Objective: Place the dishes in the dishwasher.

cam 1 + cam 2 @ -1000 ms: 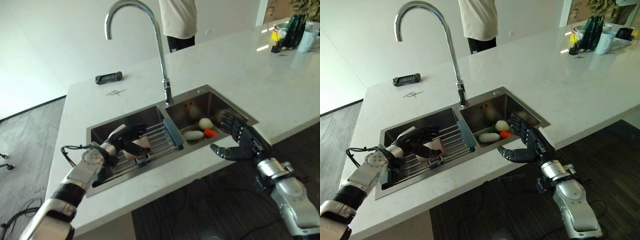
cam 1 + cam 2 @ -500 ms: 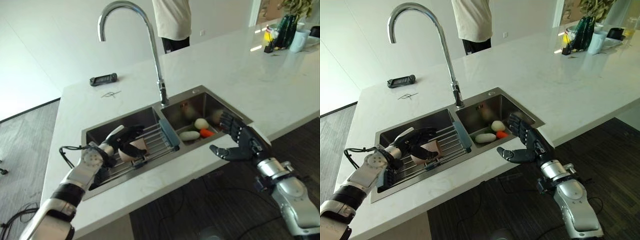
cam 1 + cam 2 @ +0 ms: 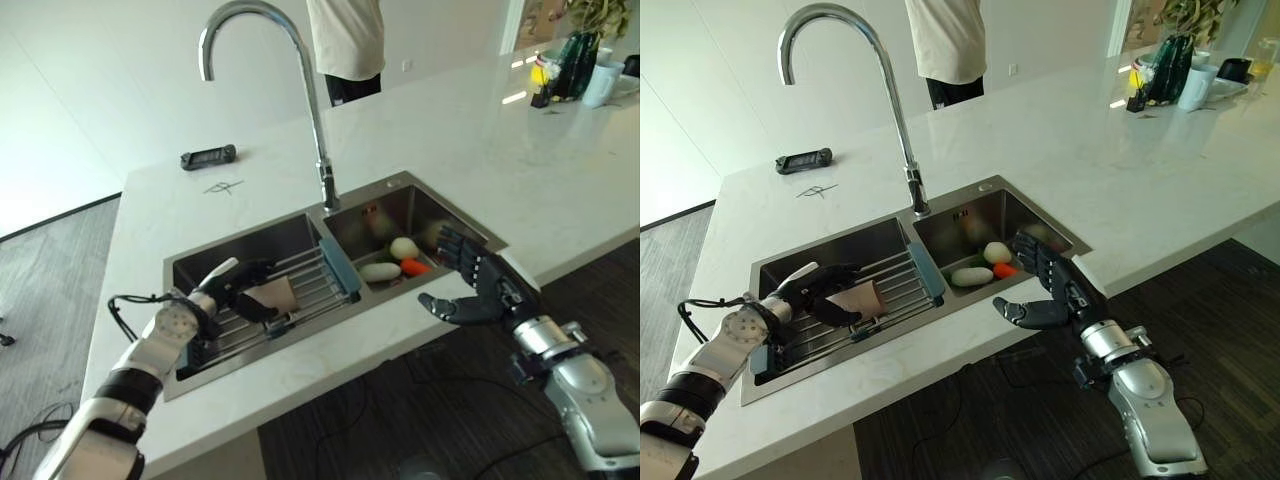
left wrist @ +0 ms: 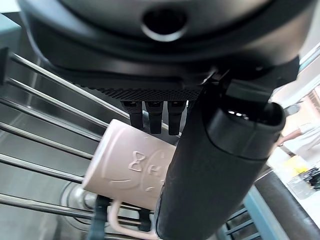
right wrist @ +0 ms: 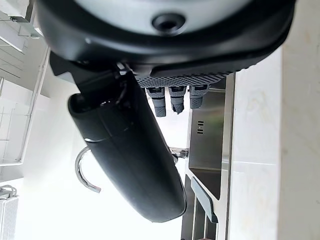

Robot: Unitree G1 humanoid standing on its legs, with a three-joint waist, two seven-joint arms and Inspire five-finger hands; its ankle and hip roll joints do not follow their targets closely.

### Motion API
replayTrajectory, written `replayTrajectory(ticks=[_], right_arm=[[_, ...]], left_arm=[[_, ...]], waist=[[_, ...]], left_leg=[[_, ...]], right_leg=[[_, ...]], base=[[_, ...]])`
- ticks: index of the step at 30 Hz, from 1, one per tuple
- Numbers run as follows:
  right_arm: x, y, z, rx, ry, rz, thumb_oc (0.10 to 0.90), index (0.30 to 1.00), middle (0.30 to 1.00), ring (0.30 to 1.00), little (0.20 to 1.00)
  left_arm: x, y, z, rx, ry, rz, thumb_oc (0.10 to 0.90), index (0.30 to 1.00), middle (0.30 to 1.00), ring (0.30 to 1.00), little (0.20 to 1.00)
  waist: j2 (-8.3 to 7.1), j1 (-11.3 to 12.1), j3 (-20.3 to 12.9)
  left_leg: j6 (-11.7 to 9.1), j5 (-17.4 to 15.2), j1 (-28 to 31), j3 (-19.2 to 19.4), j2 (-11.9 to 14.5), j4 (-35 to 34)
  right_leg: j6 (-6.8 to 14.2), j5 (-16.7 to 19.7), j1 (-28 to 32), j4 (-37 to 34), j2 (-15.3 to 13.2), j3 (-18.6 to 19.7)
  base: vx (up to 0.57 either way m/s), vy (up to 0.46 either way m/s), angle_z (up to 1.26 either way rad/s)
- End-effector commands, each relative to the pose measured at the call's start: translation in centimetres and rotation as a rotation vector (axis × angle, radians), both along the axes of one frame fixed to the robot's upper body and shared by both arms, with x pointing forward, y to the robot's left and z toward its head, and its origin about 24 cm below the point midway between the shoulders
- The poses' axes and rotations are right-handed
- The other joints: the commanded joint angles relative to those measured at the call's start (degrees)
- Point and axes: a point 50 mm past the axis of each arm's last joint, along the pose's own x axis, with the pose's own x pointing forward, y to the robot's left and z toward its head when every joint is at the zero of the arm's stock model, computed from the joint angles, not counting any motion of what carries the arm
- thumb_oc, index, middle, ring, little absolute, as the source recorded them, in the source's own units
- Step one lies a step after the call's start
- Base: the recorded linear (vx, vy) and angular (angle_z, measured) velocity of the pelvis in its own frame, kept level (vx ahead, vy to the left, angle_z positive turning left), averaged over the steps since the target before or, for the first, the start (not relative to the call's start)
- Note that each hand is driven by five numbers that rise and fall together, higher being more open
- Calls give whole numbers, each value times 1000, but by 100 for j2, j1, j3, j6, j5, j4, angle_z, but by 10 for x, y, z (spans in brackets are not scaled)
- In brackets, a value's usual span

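A pale pink mug (image 3: pixel 277 295) lies on its side on the metal rack (image 3: pixel 312 272) across the left sink basin. My left hand (image 3: pixel 232 288) is open around it, fingers over the top and thumb under. The left wrist view shows the mug (image 4: pixel 125 167) past the thumb (image 4: pixel 215 175), with its handle hanging between the rack bars. My right hand (image 3: pixel 482 290) hovers open over the front edge of the right basin, holding nothing.
The right basin holds a white round vegetable (image 3: pixel 404 248), a pale long one (image 3: pixel 381 271) and an orange one (image 3: pixel 417 266). A tall faucet (image 3: pixel 300 80) rises behind the sink. A black device (image 3: pixel 208 157) lies on the counter. A person (image 3: pixel 345 40) stands at the back.
The mug has stayed lying on its side, and my left hand has drawn slightly back to the left without it. The right hand has stayed put.
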Motion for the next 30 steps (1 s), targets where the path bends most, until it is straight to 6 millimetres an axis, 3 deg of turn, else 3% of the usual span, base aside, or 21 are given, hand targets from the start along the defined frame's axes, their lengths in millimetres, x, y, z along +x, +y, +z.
replayTrajectory(ticks=[1,13,30], right_arm=[[8,1,49,-21,-262,41,800,900,900,900,900],[10,4,48,-66,-251,58,800,900,900,900,900],[10,8,44,-94,-225,86,800,900,900,900,900]], left_arm=[[23,14,72,75,-271,6,800,900,900,900,900],[20,24,65,130,-207,22,800,900,900,900,900],[26,18,58,179,-128,11,800,900,900,900,900]], waist=[[31,106,-299],[13,124,-282],[-66,74,-246]], left_leg=[[-19,-982,319,107,-45,250],[-28,-957,310,120,-39,250],[-20,-940,358,192,12,250]], right_leg=[[162,-444,52,57,285,-286],[166,-434,58,57,281,-301],[170,-414,75,57,339,-269]], base=[[0,0,0],[0,1,0],[1,-2,-1]])
